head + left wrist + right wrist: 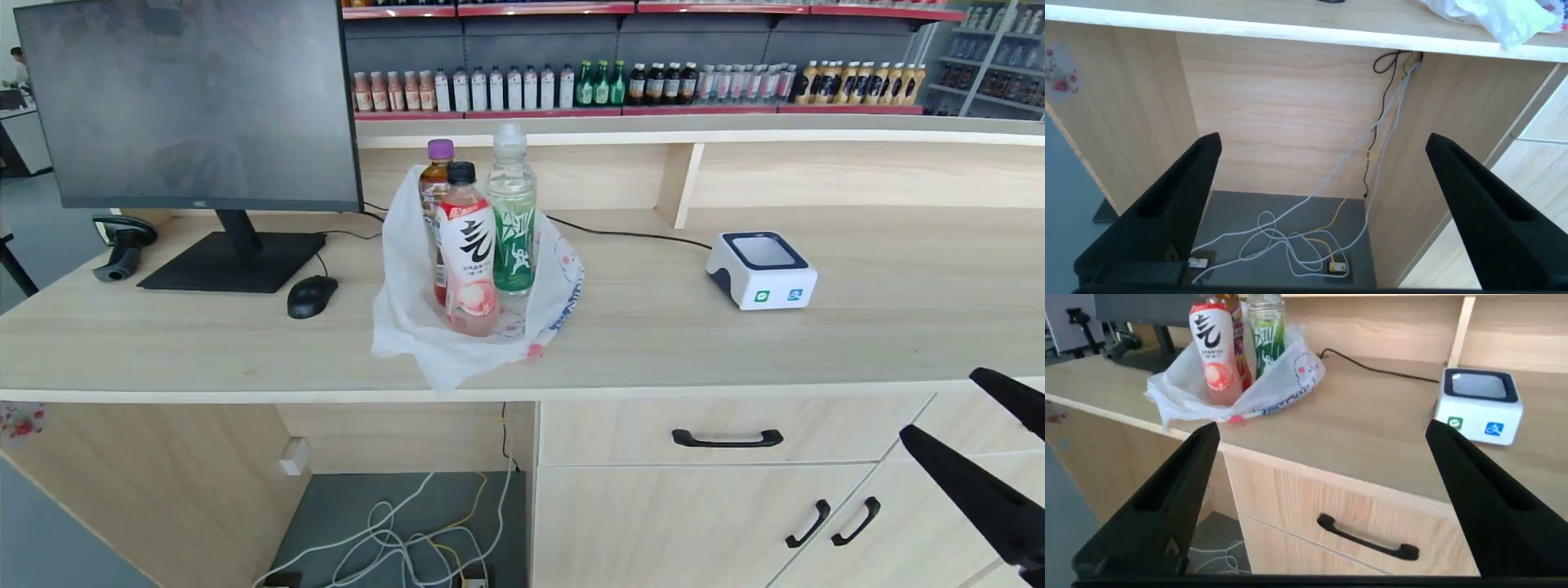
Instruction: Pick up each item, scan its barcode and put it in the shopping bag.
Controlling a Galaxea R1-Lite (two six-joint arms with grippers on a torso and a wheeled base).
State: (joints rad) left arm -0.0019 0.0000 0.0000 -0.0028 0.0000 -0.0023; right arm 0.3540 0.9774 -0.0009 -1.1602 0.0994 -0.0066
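Three bottles stand upright inside a white shopping bag (408, 314) on the wooden counter: a pink-labelled one (466, 253) in front, a clear green-labelled one (512, 214) beside it, and a purple-capped brown one (435, 175) behind. The right wrist view has the bag (1282, 380) and the pink bottle (1213, 355) too. A white barcode scanner (760, 270) sits to the bag's right on the counter. My right gripper (951, 408) hangs open below the counter's front edge at the right, in front of the drawers. My left gripper (1319, 167) is open, low before the counter's knee recess.
A monitor (189, 106), a black mouse (311, 295) and a handheld scanner (121, 245) stand at the counter's left. Drawers with black handles (727, 439) lie under the counter. Loose cables (1290, 237) lie in the recess. A raised ledge and bottle shelves run behind.
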